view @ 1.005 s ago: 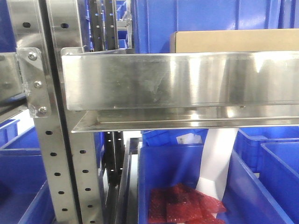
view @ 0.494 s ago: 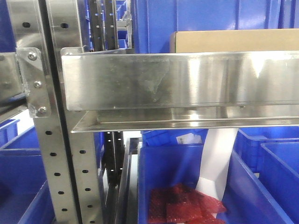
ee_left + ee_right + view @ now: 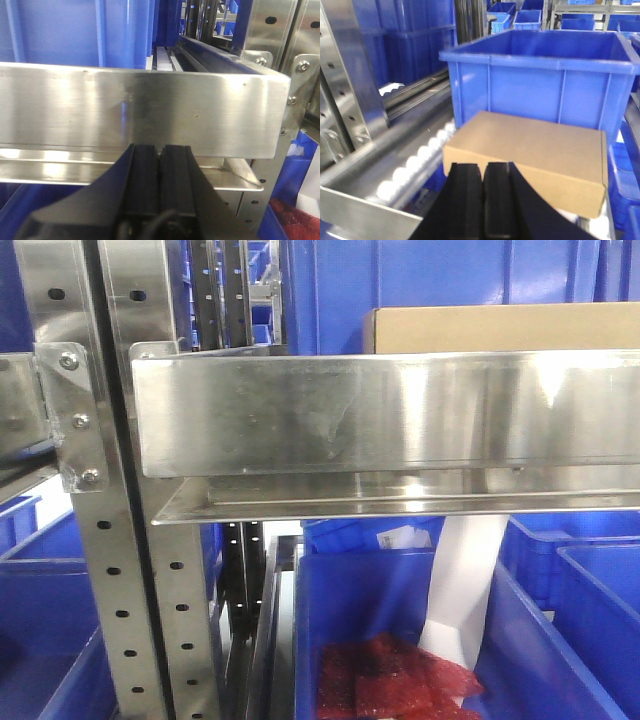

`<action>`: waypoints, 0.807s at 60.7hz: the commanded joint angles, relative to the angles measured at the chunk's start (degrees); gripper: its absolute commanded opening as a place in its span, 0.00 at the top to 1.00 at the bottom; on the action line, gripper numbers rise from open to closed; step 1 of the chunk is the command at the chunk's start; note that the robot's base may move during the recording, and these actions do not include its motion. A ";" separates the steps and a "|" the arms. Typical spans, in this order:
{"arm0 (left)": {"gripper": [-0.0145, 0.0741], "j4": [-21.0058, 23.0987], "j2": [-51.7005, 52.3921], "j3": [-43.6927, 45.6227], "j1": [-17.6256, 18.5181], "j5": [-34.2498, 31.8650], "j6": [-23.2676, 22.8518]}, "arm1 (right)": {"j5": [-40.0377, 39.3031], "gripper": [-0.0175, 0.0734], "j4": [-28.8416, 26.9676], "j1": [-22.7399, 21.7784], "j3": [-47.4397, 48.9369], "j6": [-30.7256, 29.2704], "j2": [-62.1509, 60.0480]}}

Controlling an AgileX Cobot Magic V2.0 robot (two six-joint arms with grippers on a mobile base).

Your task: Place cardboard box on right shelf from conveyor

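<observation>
Already, by my reading, the main work looks finished. From the front camera I see the plain tan-brown rectangular cardboard box [image 3: 505, 328] sitting up on the shiny stainless-steel right shelf [image 3: 390, 410], only its top strip showing above the shelf's broad flat front lip, with tall blue plastic bins [image 3: 450, 270] close behind it. In the right wrist camera the same cardboard box [image 3: 535, 160] lies flat on the shelf's white rollers [image 3: 415, 162], just in front of a large open blue bin [image 3: 540, 75]. The black right gripper [image 3: 483, 200] sits at the box's near edge. Its two fingers are nearly together with only a thin gap, and nothing is between them, so I take it as empty. I cannot tell whether the tips touch the box.

The left wrist camera faces the steel front lip [image 3: 140, 112] of a shelf. The black left gripper [image 3: 159, 170] is low in that view, fingers pressed together, holding nothing.

No conveyor belt is visible in any view. I judge what remains is small: back both arms clear of the shelf without nudging the box.
</observation>
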State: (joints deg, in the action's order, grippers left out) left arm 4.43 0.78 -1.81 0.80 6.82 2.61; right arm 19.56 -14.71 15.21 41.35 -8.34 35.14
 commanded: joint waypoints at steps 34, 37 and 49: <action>0.97 0.34 0.74 -0.46 0.06 -4.89 0.02 | -17.39 0.75 10.39 -15.78 -32.47 9.23 -31.20; 0.97 0.34 0.74 -0.46 0.06 -4.89 0.02 | -18.47 0.75 10.39 -16.08 -35.01 9.23 -33.34; 0.97 0.34 0.74 -0.46 0.06 -4.89 0.02 | -23.88 0.75 10.44 -16.06 -42.91 9.23 -36.76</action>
State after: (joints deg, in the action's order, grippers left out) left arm 4.43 0.78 -1.81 0.80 6.82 2.61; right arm 3.33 -4.81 -0.54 -0.74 0.87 -0.40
